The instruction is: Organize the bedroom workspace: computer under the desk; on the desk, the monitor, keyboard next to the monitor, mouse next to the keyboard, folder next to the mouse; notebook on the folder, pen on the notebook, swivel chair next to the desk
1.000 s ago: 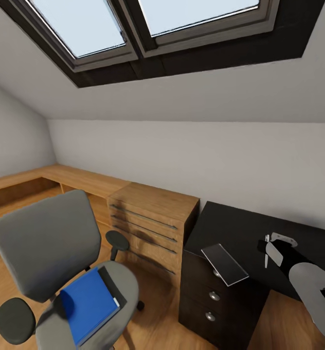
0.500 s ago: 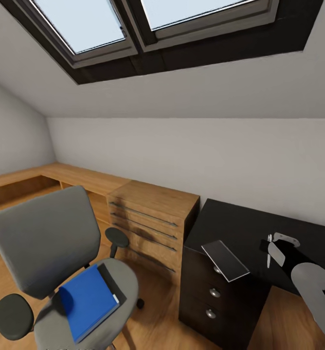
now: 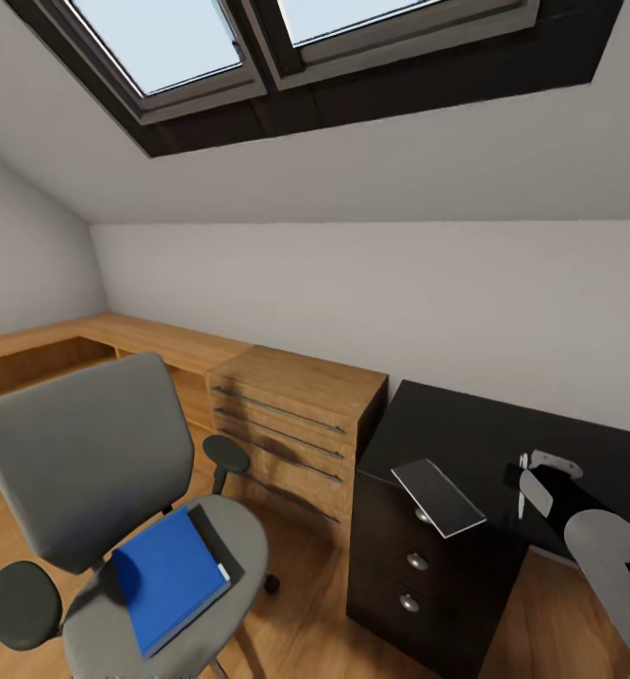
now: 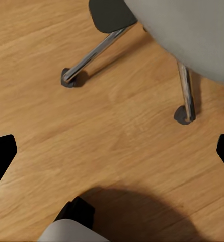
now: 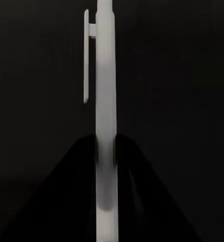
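- Right gripper point(image 5: 105, 171) is clamped on the pen point(image 5: 104, 116), dark fingers pinching the barrel low down; in the head view the pen point(image 3: 522, 486) is level over the desk point(image 3: 466, 438).
- Risk: thin smooth barrel held near one end, so it could pivot or slip out if the arm swings fast.
- Risk: the folder point(image 3: 167, 577) lies on the swivel chair point(image 3: 98, 471) seat, not yet on the desk; the pen has no stack to land on, and set down bare it may roll off the black top.
- The notebook point(image 3: 438, 496) overhangs the desk's front corner above the drawer knobs; a nudge from the right arm could tip it to the floor.
- Left gripper point(image 4: 112, 151): jaws apart, empty, pointing at the wooden floor point(image 4: 66, 146) near the chair's chrome legs; it could snag the castors and shove the chair.
- Surface: matte black desk top, otherwise bare in view.
- Room: sloped white ceiling with skylights point(image 3: 287, 38), light wooden dresser point(image 3: 291, 424) just beside the desk, low wooden bench along the wall.
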Controlling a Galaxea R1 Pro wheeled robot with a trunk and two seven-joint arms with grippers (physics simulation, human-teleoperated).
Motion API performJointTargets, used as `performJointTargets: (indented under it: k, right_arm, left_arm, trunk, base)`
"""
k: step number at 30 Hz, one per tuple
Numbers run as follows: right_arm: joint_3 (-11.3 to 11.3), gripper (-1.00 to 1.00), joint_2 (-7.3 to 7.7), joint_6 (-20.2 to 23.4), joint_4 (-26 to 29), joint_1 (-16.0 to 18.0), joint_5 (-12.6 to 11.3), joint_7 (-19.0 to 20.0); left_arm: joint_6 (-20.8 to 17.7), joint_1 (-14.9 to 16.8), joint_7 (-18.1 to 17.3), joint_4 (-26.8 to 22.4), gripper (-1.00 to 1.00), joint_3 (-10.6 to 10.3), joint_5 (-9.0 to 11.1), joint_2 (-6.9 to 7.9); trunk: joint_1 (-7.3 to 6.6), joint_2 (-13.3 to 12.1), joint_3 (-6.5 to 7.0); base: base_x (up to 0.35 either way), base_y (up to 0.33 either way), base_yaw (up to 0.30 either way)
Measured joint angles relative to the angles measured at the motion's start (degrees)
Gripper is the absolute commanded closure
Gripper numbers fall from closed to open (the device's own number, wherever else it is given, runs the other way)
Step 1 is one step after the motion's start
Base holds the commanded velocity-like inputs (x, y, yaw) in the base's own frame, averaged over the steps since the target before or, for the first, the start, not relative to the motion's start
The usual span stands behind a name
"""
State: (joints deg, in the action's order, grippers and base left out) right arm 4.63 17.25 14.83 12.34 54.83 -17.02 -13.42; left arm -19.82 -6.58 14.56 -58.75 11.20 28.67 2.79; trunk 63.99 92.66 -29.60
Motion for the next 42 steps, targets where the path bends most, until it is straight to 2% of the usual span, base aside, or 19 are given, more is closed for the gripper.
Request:
performJointTargets:
  k: [6,34,35,42]
  right_arm:
    - [0.0,1.00,-0.05,0.0,0.0,0.0,0.1,0.0]
    - [0.0,1.00,0.00,0.0,0.1,0.0,0.1,0.0]
    - [0.0,-1.00,0.00,0.0,0.1,0.0,0.1,0.0]
    - [0.1,-1.00,0.00,0.1,0.2,0.0,0.1,0.0]
  left_arm:
    - [0.0,0.0,0.0,0.0,-1.00,0.0,0.0,0.00]
    - [0.0,0.0,0.0,0.0,-1.00,-0.1,0.0,0.00]
    - [0.0,0.0,0.0,0.0,-1.00,-0.1,0.0,0.00]
    - [0.0,0.0,0.0,0.0,-1.00,-0.1,0.0,0.00]
  trunk:
    - [1.32,2.4,-1.08]
    - [1.33,2.4,-1.08]
    - [1.33,2.4,-1.08]
    - [1.33,2.4,-1.08]
  base:
    - [0.000,0.000,0.000]
    - [0.000,0.000,0.000]
    - [0.000,0.000,0.000]
    - [0.000,0.000,0.000]
